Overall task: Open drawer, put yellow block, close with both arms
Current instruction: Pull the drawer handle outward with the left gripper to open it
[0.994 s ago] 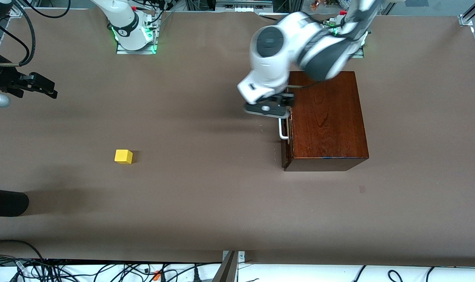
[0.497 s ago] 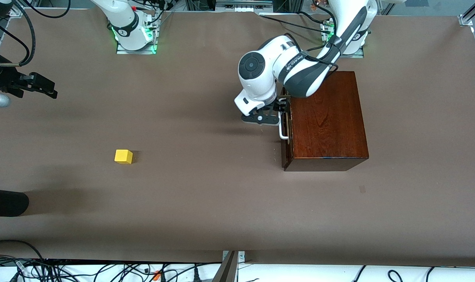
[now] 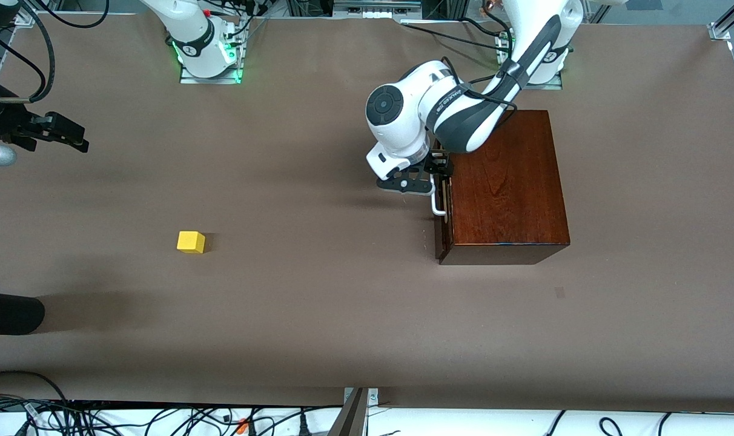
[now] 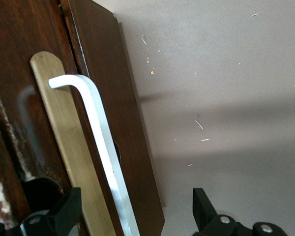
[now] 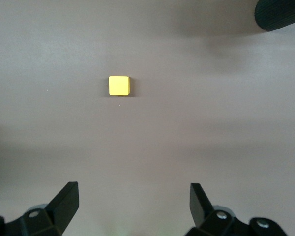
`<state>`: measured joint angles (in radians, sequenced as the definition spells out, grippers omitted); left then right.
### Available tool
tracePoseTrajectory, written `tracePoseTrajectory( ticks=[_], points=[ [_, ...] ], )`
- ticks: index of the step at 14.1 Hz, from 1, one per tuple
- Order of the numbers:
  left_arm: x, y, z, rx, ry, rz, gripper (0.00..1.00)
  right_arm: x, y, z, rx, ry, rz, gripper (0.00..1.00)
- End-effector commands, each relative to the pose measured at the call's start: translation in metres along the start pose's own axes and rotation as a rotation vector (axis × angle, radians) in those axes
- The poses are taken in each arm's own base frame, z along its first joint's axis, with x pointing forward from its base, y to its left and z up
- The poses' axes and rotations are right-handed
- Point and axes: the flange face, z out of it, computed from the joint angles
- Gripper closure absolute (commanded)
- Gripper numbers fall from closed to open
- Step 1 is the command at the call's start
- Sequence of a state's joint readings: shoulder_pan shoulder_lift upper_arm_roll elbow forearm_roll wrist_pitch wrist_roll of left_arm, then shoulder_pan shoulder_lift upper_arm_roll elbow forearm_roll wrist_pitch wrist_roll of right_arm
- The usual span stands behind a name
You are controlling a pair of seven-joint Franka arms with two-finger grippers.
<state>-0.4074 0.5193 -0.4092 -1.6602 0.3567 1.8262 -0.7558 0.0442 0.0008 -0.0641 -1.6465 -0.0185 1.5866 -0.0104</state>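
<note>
The glossy brown box (image 3: 503, 181) stands toward the left arm's end of the table, its drawer (image 3: 442, 233) shut or nearly so. In the left wrist view the white bar handle (image 4: 102, 142) runs down the dark drawer front (image 4: 120, 113). My left gripper (image 3: 438, 172) is open at the handle (image 3: 438, 204), and in its wrist view the gripper (image 4: 135, 199) has one finger on either side of the bar without pinching it. The yellow block (image 3: 191, 241) lies alone on the table toward the right arm's end. My right gripper (image 3: 79, 140) waits open in the air; its wrist view shows the block (image 5: 119, 85) ahead of the empty gripper (image 5: 134, 189).
A black rounded object (image 3: 9, 312) pokes in at the table's edge past the block, nearer the front camera, and shows as a dark shape (image 5: 280, 14) in the right wrist view. Loose cables (image 3: 161, 418) lie along the near edge. Brown table (image 3: 318, 284) spreads between block and box.
The left arm has swung down and settled, bringing its gripper in around the drawer handle. The right arm, the block and the box have not moved.
</note>
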Motion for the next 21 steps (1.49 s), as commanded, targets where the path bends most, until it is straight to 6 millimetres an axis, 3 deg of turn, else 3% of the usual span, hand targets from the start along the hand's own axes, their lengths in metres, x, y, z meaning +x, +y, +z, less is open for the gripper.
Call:
tracePoseTrajectory(
  ticks=[1, 7, 16, 21],
  points=[
    [-0.003, 0.002, 0.014, 0.023, 0.016, 0.000, 0.00, -0.002, 0.000, -0.001, 0.003, 0.005, -0.011, 0.00],
    [-0.006, 0.017, 0.026, 0.008, 0.020, -0.040, 0.00, -0.002, 0.000, -0.001, 0.003, 0.005, -0.011, 0.00],
    [-0.004, 0.020, 0.034, 0.037, 0.047, -0.039, 0.00, -0.002, -0.002, -0.002, 0.003, 0.005, -0.014, 0.00],
    [-0.010, 0.056, 0.036, -0.025, 0.092, -0.083, 0.00, -0.002, -0.001, -0.001, 0.003, 0.005, -0.013, 0.00]
  ],
)
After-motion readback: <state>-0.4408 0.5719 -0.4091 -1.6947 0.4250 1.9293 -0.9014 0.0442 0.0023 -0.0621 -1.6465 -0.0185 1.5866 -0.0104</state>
